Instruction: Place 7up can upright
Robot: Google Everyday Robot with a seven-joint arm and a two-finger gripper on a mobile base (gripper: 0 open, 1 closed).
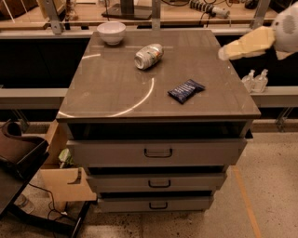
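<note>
Can (149,56) on its side between white bowl (111,32) and blue packet (186,90); hand (224,52) at table's (111,93) right edge, its state unclear.

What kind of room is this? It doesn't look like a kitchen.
Probably a robot lab or workshop: a grey drawer cabinet, workbenches with cables behind, and a robot gripper hovering at its right edge. The 7up can lies on its side on top.
</note>
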